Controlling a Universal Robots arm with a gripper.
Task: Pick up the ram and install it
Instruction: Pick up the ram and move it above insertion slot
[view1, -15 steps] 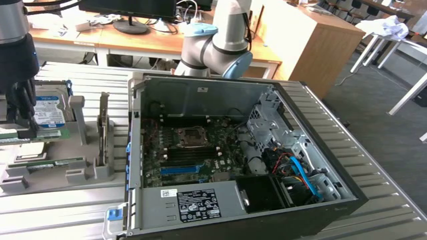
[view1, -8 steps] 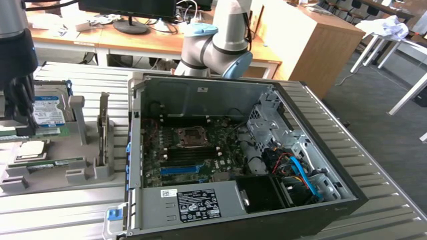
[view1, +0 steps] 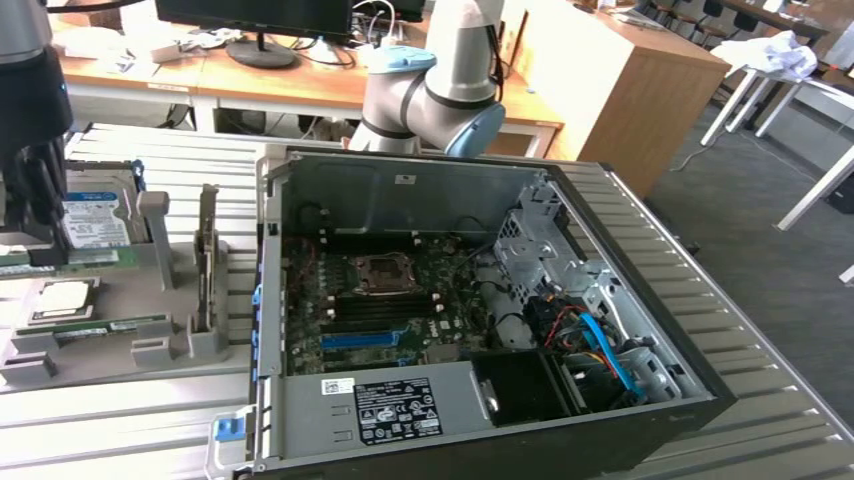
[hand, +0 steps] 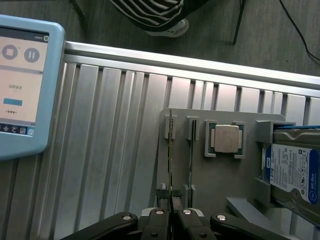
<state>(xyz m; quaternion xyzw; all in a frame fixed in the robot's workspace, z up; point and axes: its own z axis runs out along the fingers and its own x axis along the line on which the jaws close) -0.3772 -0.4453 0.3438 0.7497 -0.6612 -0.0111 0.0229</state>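
"WD Blue" legible on the blue-and-white label of the single silver hard drive (hand: 292, 170), which is propped in its grey cradle; finer print there too small to read. Lit screen with two round buttons on the one pale-blue-framed touchscreen pendant (hand: 25, 75), wording not legible. One white sticker (view1: 394, 408) on the grey power supply of the open black computer tower (view1: 400, 195), text too small to make out.

Jaws drawn narrow, pinched near the middle of the ram (hand: 170, 155), a long, thin green circuit-board stick seen edge-on. Ram upright in the air above the outer of two parallel slots in the flat grey holder plate (hand: 200, 172), running straight out from between the jaws. Second slot (hand: 191, 150) just beside it, contents hard to tell.

One small square silver processor chip (hand: 226, 139) seated in its own recess between the slots and the hard drive. Holder plate and tower side by side on the ribbed aluminium bench (hand: 110, 150). Beyond the bench edge, one person's shoe (hand: 167, 27) on the floor.
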